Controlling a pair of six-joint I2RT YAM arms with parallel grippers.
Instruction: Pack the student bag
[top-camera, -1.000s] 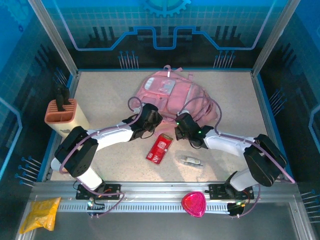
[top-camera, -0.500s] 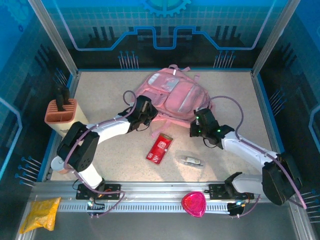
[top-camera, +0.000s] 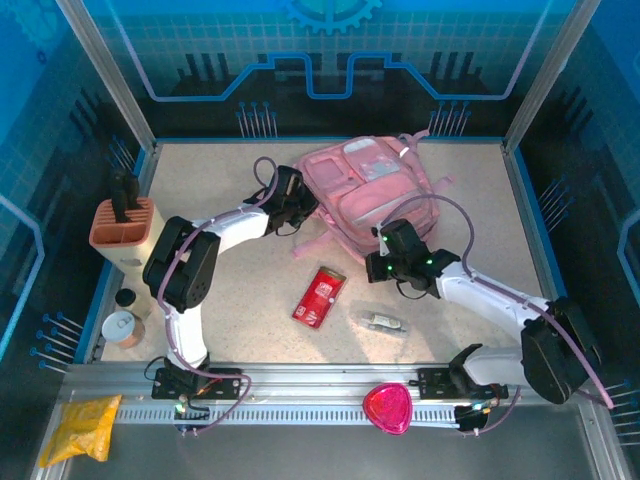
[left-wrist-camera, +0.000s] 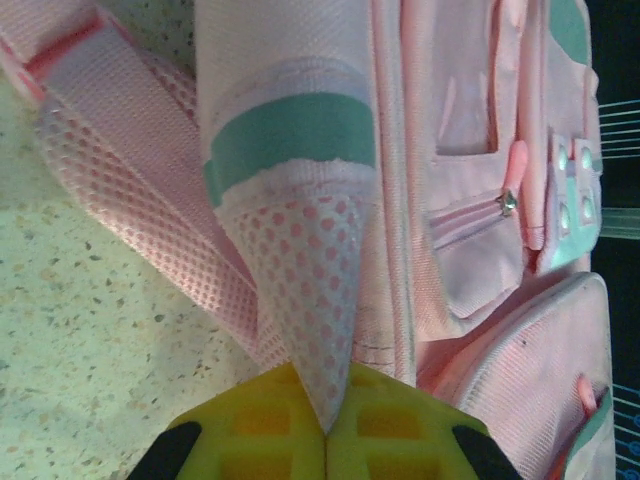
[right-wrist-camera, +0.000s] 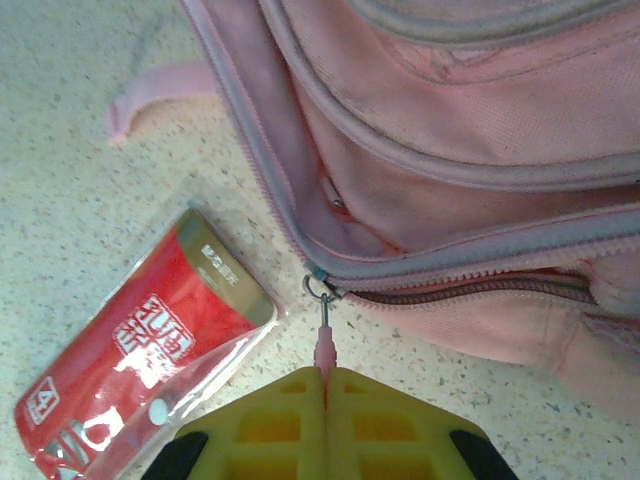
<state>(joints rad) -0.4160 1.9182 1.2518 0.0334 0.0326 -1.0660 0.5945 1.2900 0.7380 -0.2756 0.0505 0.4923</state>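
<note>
The pink student bag (top-camera: 372, 188) lies flat at the back middle of the table, pockets up. My left gripper (top-camera: 300, 208) is at its left edge, and in the left wrist view (left-wrist-camera: 325, 430) it is shut on a fold of the bag's pink mesh (left-wrist-camera: 315, 290). At the bag's near edge my right gripper (top-camera: 380, 256) is shut on the pink zipper pull (right-wrist-camera: 323, 348), the yellow fingers (right-wrist-camera: 375, 420) pressed together (right-wrist-camera: 324, 378). The zipper (right-wrist-camera: 470, 290) runs right from the pull and is partly open.
A red snack packet (top-camera: 319, 296) (right-wrist-camera: 130, 345) lies just left of the right gripper, a small clear item (top-camera: 384, 322) nearer the front. An orange holder (top-camera: 125, 228) and a tin (top-camera: 120, 327) stand at the left edge. A pink object (top-camera: 386, 408) sits on the front rail, a yellow pouch (top-camera: 80, 425) far to its left.
The bag has turned and slid toward the back right. The left gripper moved back with it. The right gripper swung right, then came back along the bag's near edge.
</note>
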